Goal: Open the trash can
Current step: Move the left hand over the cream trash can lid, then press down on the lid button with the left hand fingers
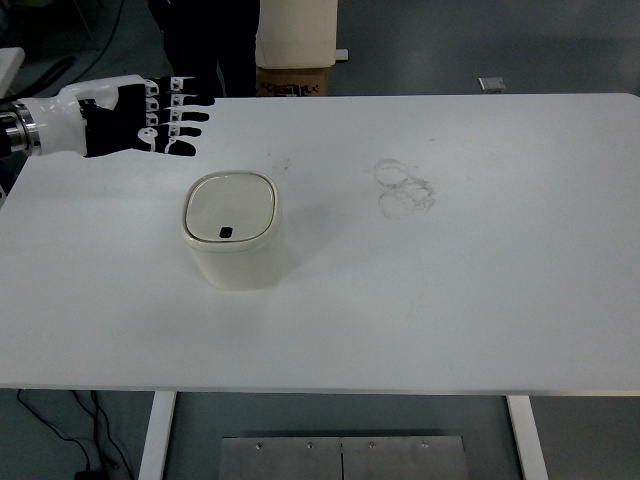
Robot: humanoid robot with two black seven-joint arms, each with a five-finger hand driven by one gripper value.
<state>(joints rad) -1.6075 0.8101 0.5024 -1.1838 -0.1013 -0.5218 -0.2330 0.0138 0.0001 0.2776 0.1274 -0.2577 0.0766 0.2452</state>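
A small cream trash can [234,232] stands on the white table [450,300], left of centre. Its lid [229,207] lies flat and closed, with a small dark button near the front edge. My left hand [150,118], black with white joints, hovers over the table's far left corner, up and to the left of the can and apart from it. Its fingers [185,117] are stretched out flat, pointing right, holding nothing. No right arm shows.
Faint scribble rings [403,188] mark the tabletop right of centre. Beyond the far edge stand a cream box [297,35] on a cardboard carton and a person's dark legs [205,40]. A metal plate [340,457] lies on the floor below the near edge.
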